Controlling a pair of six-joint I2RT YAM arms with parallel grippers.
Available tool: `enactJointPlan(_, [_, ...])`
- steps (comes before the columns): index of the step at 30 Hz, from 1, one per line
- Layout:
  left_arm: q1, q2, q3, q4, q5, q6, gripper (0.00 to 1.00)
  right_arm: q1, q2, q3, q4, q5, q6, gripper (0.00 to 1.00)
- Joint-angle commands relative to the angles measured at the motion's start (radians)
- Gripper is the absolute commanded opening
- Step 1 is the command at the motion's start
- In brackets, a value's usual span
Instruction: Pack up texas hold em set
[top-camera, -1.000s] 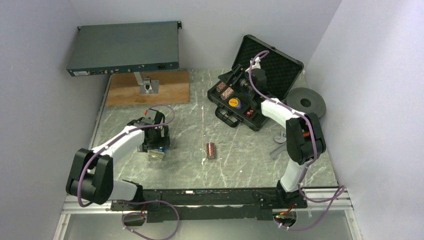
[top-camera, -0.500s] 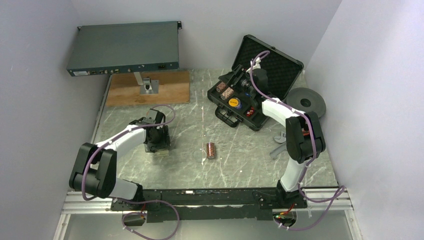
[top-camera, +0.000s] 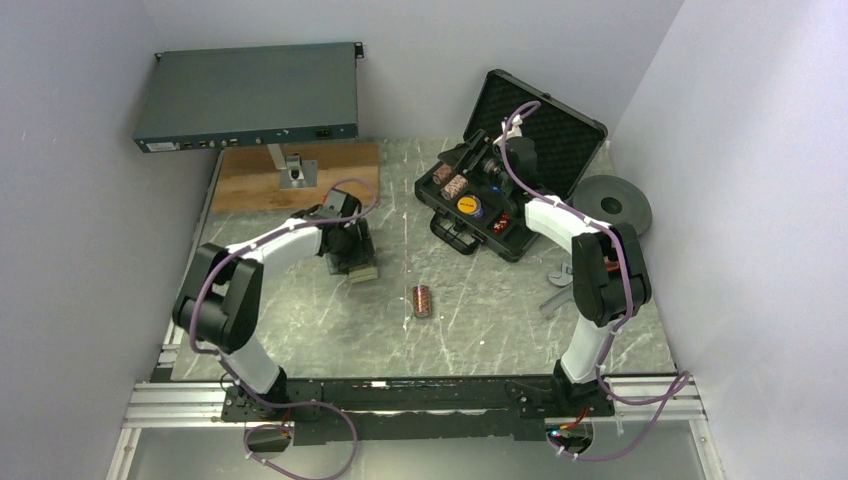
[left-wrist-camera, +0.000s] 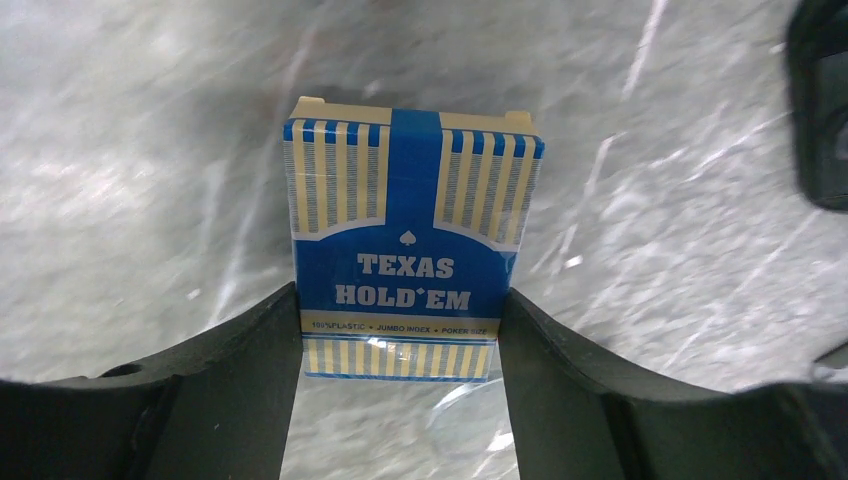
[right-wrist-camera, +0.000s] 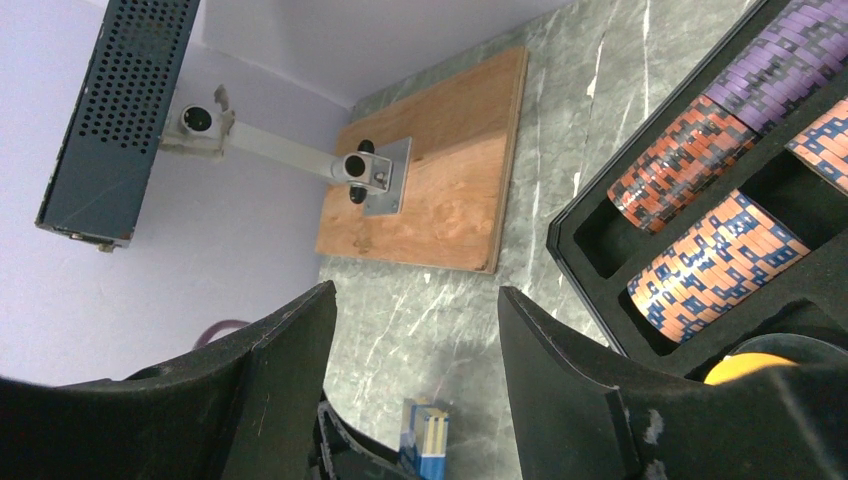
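Grey marble table (top-camera: 480, 330) carries the whole set-up, enclosed by pale walls. Left gripper (top-camera: 352, 258) is positioned left of the table's middle, well apart from the case (top-camera: 470, 235). Its two fingers (left-wrist-camera: 250, 370) are closed against the left and right sides of the card box (left-wrist-camera: 412, 250), clamping the lower part. The box is blue with cream stripes and reads "TEXAS HOLD'EM"; its upper part projects beyond the fingertips. Whether the box touches the table cannot be told. Right gripper (top-camera: 478, 160) hangs over the far left part of the open black case, whose lid stands upright at the back. Its jaws are spread wide and hold nothing. Chip rows (right-wrist-camera: 690, 165) lie in the case's compartments just beside the right gripper; red-black, purple and orange-blue rows are visible. One chip roll (top-camera: 422, 300) lies on its side on the bare table, between the two arms and apart from the case. A wooden board (top-camera: 300, 178) and a grey metal box (top-camera: 250, 95) on a bracket occupy the far left.
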Motion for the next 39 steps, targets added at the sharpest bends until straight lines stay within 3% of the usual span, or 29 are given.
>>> enactJointPlan(1, [-0.024, 0.092, 0.134, 0.069, 0.08, -0.082, 0.49, -0.015, -0.008, 0.025, 0.008, -0.005, -0.029, 0.63])
enactJointPlan(7, [-0.033, 0.192, 0.255, 0.073, 0.15, -0.075, 0.56, -0.027, -0.002, 0.04, -0.037, -0.004, -0.045, 0.63])
enactJointPlan(16, [-0.039, 0.152, 0.244, 0.148, 0.183, -0.036, 0.99, -0.03, 0.023, 0.076, -0.075, -0.034, -0.049, 0.63])
enactJointPlan(20, [-0.047, 0.086, 0.278, 0.109, 0.148, 0.005, 1.0, -0.031, 0.028, 0.117, -0.134, -0.054, -0.073, 0.62])
enactJointPlan(24, [-0.053, -0.003, 0.38, -0.034, 0.084, 0.095, 1.0, -0.026, 0.003, 0.181, -0.252, -0.049, -0.177, 0.62])
enactJointPlan(29, [-0.05, -0.148, 0.513, -0.194, -0.074, 0.265, 1.0, -0.016, -0.039, 0.257, -0.434, 0.003, -0.297, 0.63])
enactJointPlan(39, [0.007, -0.513, 0.303, 0.044, -0.207, 0.481, 1.0, 0.092, -0.059, 0.5, -0.794, 0.272, -0.479, 0.8])
